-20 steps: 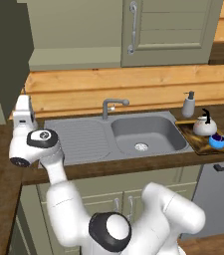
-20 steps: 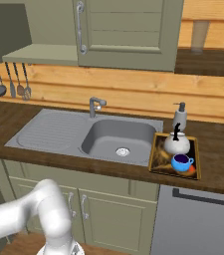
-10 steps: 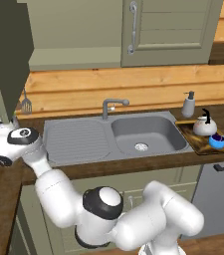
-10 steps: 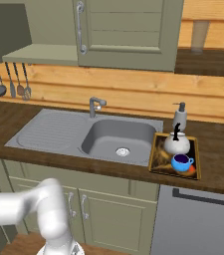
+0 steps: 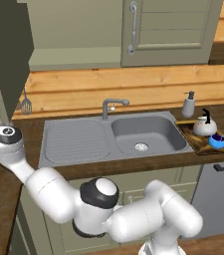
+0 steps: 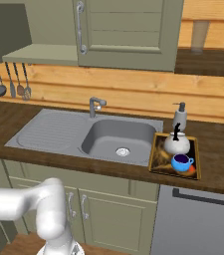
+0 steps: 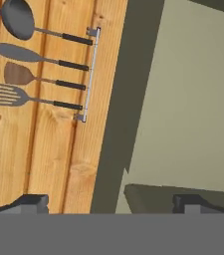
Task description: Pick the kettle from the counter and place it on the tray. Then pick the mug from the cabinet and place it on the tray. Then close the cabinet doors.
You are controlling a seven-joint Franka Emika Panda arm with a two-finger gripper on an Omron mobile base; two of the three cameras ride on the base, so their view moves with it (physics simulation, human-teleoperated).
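Olive-green left cabinet door should be pushed shut squarely, with released jaws kept off its edge.

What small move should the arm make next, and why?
Probably press the open gripper against the swung-out left cabinet door to push it shut. The kettle and mug already sit on the tray, the right door looks closed, and the hand is beside the open door's edge.
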